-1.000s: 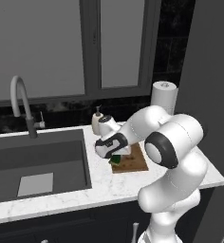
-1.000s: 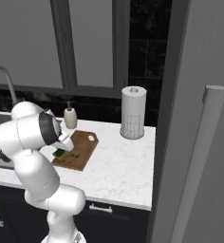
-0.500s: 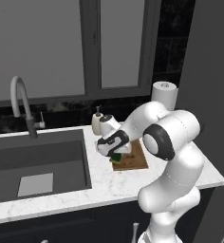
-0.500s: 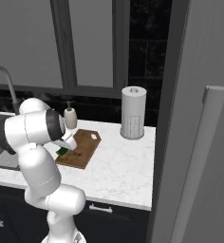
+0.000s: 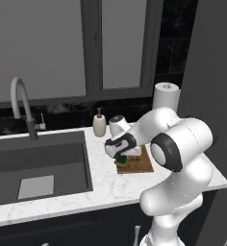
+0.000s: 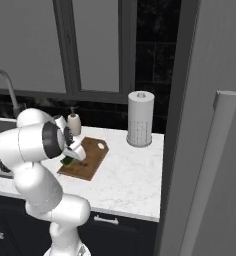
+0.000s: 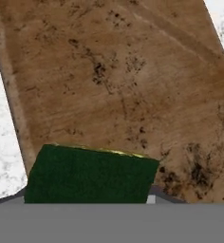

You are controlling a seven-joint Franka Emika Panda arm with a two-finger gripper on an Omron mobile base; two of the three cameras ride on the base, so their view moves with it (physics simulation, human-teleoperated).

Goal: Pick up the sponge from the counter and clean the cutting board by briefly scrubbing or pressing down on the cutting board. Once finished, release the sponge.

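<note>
The brown stained cutting board (image 5: 136, 164) lies on the white marble counter (image 5: 110, 187), to the right of the sink. My gripper (image 5: 119, 153) hangs low over the board's left part, shut on the sponge (image 5: 121, 158), a small dark green block with a yellow layer. From the right base view, the sponge (image 6: 67, 161) sits at the left edge of the cutting board (image 6: 89, 159), under the gripper (image 6: 71, 155). In the hand view the sponge (image 7: 90, 174) covers my fingertips, and the cutting board (image 7: 118, 80) lies close beneath it.
A dark sink basin (image 5: 38, 163) with a curved faucet (image 5: 20, 103) lies left of the board. A soap bottle (image 5: 99, 126) stands behind the board, and a paper towel roll (image 5: 164, 96) at the back right. A tall grey cabinet side (image 6: 210, 125) closes the right.
The arm's elbow has shifted a little. The gripper and sponge have edged slightly to the right, and the board has slid with them; the sponge is still held.
</note>
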